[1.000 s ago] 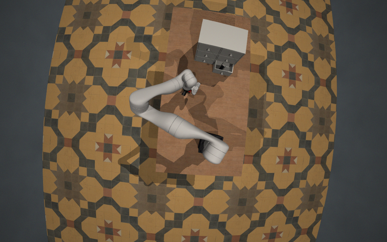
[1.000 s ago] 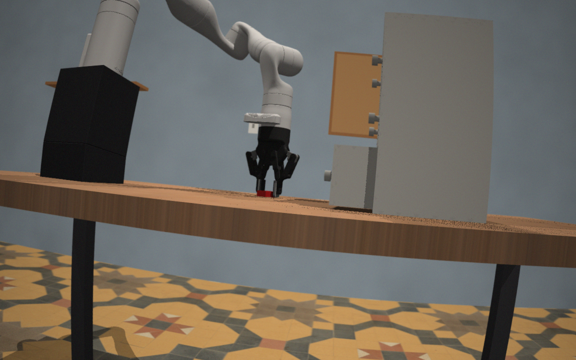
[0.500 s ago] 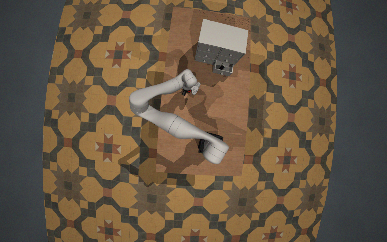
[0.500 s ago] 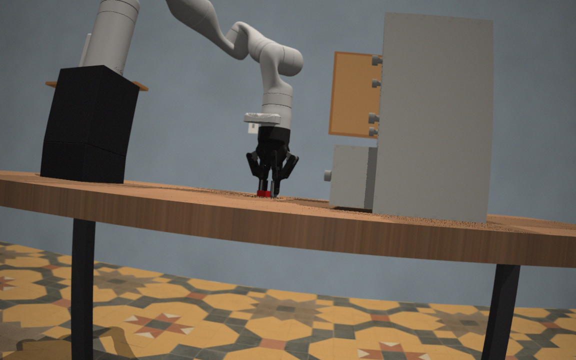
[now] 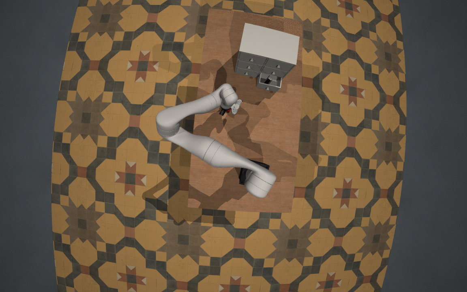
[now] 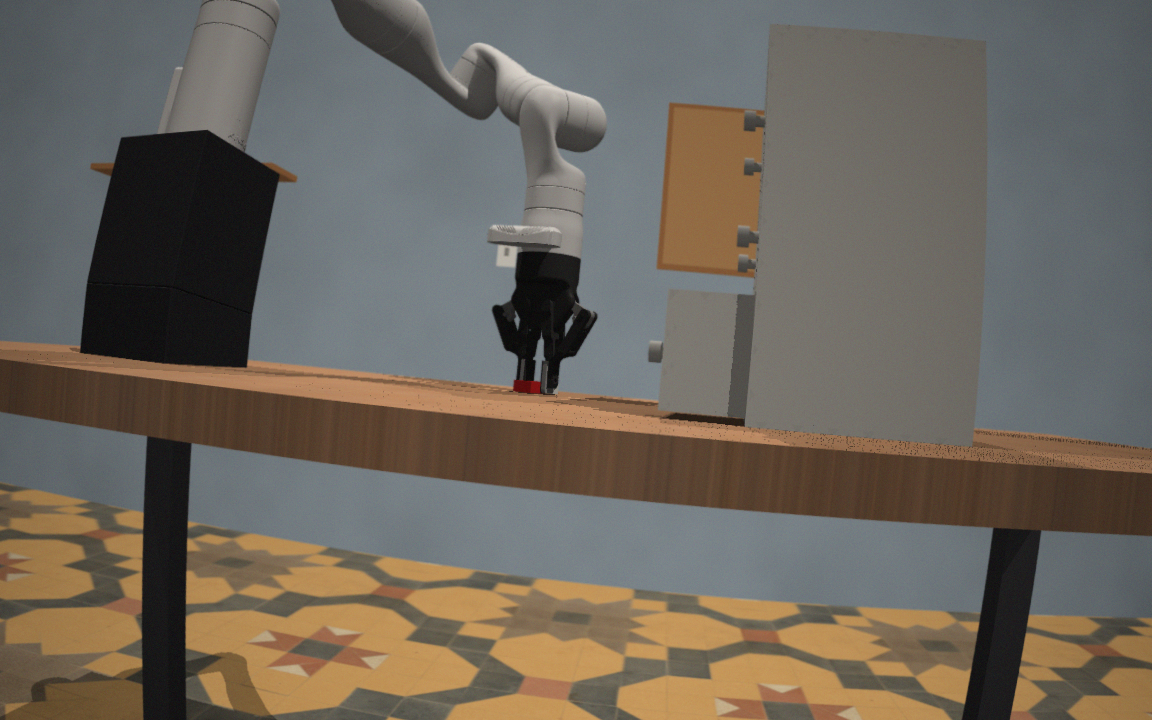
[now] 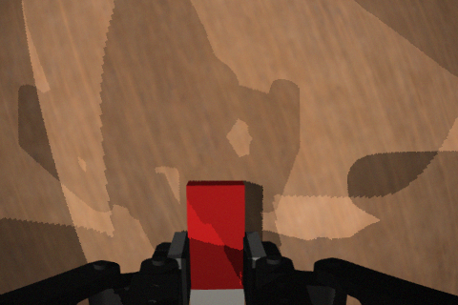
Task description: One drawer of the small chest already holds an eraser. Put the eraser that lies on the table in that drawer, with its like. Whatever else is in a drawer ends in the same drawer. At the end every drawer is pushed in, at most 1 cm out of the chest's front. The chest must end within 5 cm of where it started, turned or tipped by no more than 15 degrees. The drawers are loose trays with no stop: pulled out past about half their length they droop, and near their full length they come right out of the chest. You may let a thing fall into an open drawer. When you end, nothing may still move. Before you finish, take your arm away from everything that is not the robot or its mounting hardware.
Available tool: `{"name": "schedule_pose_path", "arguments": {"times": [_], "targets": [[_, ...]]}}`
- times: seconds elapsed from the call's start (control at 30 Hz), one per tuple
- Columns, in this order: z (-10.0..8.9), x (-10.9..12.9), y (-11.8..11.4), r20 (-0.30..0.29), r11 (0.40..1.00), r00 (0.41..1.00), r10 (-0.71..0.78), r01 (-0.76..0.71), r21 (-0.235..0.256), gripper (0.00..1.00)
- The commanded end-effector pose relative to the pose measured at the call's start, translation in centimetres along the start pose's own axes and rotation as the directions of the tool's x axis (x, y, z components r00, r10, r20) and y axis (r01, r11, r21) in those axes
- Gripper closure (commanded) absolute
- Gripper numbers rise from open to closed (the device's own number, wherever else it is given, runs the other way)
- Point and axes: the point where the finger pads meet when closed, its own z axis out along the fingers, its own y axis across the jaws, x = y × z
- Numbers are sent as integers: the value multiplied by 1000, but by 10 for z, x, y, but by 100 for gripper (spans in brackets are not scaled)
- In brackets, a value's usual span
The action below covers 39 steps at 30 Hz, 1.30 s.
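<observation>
A red eraser (image 7: 216, 238) with a grey end lies on the wooden table, and my gripper (image 7: 216, 253) is shut on it, one finger pad against each long side. In the side view the gripper (image 6: 536, 383) stands upright with its fingertips at table level around the red eraser (image 6: 524, 385). From above, the eraser (image 5: 229, 110) peeks out from under my wrist. The grey chest (image 5: 268, 50) stands at the far end of the table. Its bottom right drawer (image 5: 268, 83) is pulled out, with a dark thing inside; I cannot tell what it is.
The arm's black base block (image 6: 175, 246) stands at the other end of the table. The open drawer (image 6: 704, 352) juts out of the chest's front towards the gripper, a short gap away. The chest's other drawers (image 5: 249, 65) are pushed in.
</observation>
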Motion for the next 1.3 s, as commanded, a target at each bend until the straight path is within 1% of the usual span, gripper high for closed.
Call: {"name": "schedule_pose_path", "arguments": {"times": [0.0, 0.07, 0.17, 0.3, 0.53, 0.6, 0.8, 0.97, 1.27], "targets": [[-3, -1, -1, 2, 1000, 1000, 1, -1, 2, 81], [-4, -1, -1, 2, 1000, 1000, 1, -1, 2, 81], [-13, -1, -1, 2, 1000, 1000, 1, -1, 2, 81], [-31, -1, -1, 2, 1000, 1000, 1, -1, 2, 81], [-67, -1, -1, 2, 1000, 1000, 1, -1, 2, 81], [-67, -1, -1, 2, 1000, 1000, 1, -1, 2, 81], [-91, -1, 0, 2, 1000, 1000, 1, -1, 2, 81], [-99, -1, 0, 2, 1000, 1000, 1, -1, 2, 81], [-100, -1, 0, 2, 1000, 1000, 1, -1, 2, 81]]}}
